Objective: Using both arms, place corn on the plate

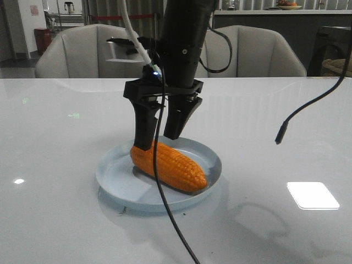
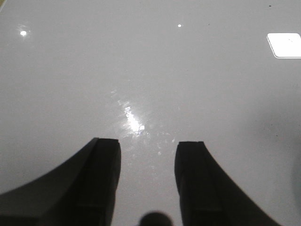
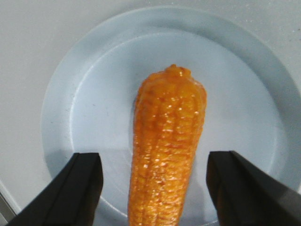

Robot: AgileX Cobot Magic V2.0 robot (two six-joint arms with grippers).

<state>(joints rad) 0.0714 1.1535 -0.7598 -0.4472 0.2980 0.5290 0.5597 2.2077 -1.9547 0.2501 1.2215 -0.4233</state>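
As it lies, corn [image 1: 169, 165] diagonal on plate [image 1: 110, 170]

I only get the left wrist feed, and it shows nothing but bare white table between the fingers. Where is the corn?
Observer: The orange, bumpy toy corn cob lies inside the round pale blue plate.
Operator: Is the other arm gripping it?
Observer: No. The right gripper is open; its black fingers stand either side of the cob with plate showing in both gaps.
Operator: How does the cob lie?
Observer: In the front view its thick end sits under the gripper and its tapered tip points right and toward the camera.
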